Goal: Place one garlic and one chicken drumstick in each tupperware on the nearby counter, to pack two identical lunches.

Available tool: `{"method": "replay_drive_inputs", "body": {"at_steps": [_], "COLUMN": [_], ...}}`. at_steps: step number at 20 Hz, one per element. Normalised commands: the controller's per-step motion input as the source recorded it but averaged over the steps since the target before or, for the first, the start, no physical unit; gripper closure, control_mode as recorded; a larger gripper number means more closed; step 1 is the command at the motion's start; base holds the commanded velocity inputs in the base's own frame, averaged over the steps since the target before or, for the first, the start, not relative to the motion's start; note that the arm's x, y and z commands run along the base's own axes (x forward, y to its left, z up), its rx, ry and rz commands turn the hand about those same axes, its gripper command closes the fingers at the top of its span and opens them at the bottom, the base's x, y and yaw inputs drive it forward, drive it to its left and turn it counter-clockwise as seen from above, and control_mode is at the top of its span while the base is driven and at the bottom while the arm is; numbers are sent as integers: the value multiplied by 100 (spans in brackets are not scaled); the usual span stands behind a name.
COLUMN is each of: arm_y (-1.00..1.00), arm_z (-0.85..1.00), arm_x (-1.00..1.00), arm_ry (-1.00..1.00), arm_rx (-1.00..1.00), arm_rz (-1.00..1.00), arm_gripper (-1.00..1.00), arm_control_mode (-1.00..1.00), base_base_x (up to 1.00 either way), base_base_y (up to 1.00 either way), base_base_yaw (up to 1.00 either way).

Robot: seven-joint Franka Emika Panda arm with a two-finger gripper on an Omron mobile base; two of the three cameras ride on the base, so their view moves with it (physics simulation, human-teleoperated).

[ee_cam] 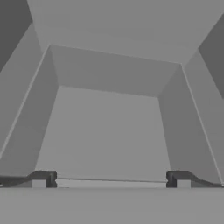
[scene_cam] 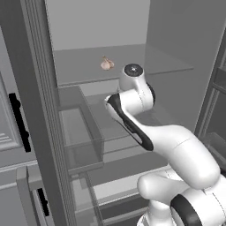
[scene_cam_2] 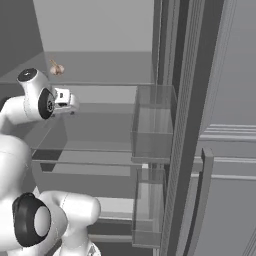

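Note:
One garlic (scene_cam: pixel 106 64) (scene_cam_2: pixel 56 69), a small pinkish-beige bulb, lies on the upper grey shelf inside an open fridge. My arm reaches into the fridge at the shelf below it, and the hand (scene_cam_2: pixel 63 99) sits lower than the garlic and nearer to me. In the hand view my gripper (ee_cam: pixel 110 179) is open, its two dark fingertips (ee_cam: pixel 43 178) set wide apart with nothing between them, facing down into an empty, open-topped clear drawer. The chicken drumstick, the tupperware and the counter are out of view.
Clear door bins (scene_cam: pixel 81 141) (scene_cam_2: pixel 152 135) hang on the open fridge doors on either side of the arm. The door edges (scene_cam: pixel 37 110) (scene_cam_2: pixel 185 100) frame the opening. A black handle (scene_cam: pixel 20 121) is on the cabinet at the left. Lower shelves and drawers lie below.

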Motion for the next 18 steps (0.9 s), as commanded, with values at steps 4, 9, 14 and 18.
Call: {"method": "replay_drive_inputs", "body": {"at_steps": [4,9,14,18], "arm_y": [0,0,6,16], "arm_z": [100,100,100,42], "arm_x": [-53,-49,16,47], "arm_ry": [-37,-28,-2,-7], "arm_rx": [1,0,10,20], "arm_rz": [8,13,21,41], "arm_gripper": [-100,-100,-100,-100], "arm_control_mode": [-100,-100,-100,-100], "base_base_x": [0,0,0,0], "base_base_y": [0,0,0,0], "base_base_yaw": [0,0,0,0]}}
